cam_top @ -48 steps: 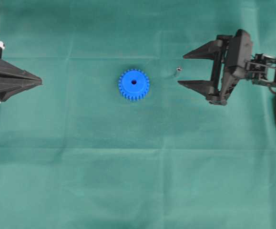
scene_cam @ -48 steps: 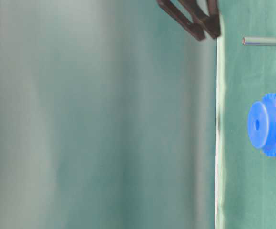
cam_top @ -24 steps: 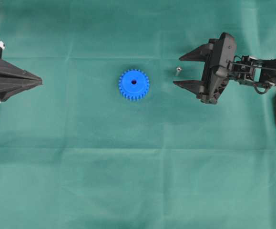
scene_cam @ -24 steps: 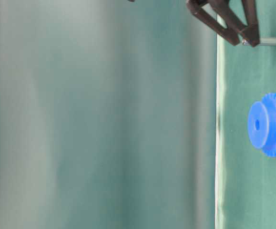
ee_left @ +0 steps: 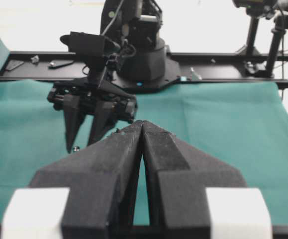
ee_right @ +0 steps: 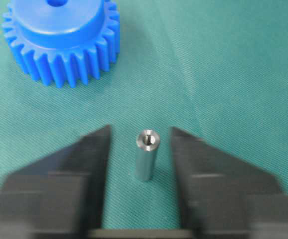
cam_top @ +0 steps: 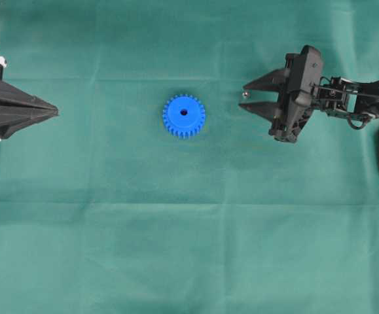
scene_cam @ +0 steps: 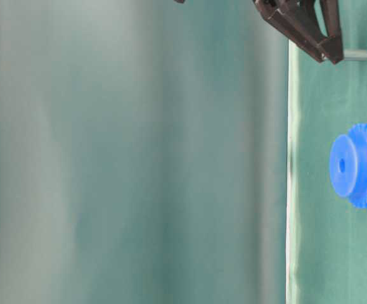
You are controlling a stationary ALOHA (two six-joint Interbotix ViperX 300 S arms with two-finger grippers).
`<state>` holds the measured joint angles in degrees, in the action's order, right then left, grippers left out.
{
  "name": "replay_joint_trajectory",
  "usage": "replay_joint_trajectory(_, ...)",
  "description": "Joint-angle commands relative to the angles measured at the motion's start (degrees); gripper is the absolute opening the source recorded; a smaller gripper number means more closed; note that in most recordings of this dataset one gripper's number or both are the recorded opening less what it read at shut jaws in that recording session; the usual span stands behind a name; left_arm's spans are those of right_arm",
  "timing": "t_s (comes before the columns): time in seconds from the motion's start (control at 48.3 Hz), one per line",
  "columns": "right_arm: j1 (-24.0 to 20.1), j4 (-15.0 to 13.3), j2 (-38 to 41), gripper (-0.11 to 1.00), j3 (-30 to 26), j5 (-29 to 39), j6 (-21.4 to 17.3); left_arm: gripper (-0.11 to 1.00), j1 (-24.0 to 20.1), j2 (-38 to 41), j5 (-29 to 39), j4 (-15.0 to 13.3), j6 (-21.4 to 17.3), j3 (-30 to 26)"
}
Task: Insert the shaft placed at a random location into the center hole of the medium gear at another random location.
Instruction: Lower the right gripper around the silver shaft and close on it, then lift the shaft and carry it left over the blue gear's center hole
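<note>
**Shaft between the right fingers, gear beyond**

Nearest us in the right wrist view, the right gripper point(ee_right: 140, 174) has its two dark fingers point(ee_right: 91, 169) set narrowly on either side of the shaft point(ee_right: 146, 155), with a slim gap left on each side and no contact that we can see. The shaft stands upright on the green cloth point(ee_right: 233, 74), low in the middle of the frame. Farther off, at upper left, sits the medium gear point(ee_right: 61, 37), its center hole point(ee_right: 55, 2) cut by the top edge. Overhead, at far left, we see the left gripper point(cam_top: 53, 112) with its tips pressed together, well apart from the gear.
</note>
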<state>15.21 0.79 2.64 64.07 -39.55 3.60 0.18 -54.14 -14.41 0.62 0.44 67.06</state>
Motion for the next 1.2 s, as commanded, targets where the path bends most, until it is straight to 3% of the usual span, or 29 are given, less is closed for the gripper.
replay_joint_trajectory(0.0, 0.3, 0.2, -0.4, 0.30, -0.6, -0.8, 0.8, 0.00, -0.2, 0.4, -0.3, 0.1, 0.1, -1.3)
replay_joint_trajectory(0.083, 0.3, 0.2, -0.4, 0.14, -0.7, -0.8, 0.8, 0.00, -0.2, 0.4, -0.3, 0.1, 0.1, -1.3)
replay_joint_trajectory(0.703, 0.2, 0.2, -3.6, 0.14, -0.8, 0.1, 0.6, 0.00, -0.2, 0.4, -0.3, 0.1, 0.3, -1.4)
replay_joint_trajectory(1.179, -1.4, 0.2, -18.7, 0.14, -2.1, 13.8, 0.6, 0.00, -0.2, 0.4, -0.3, 0.1, 0.3, -1.4)
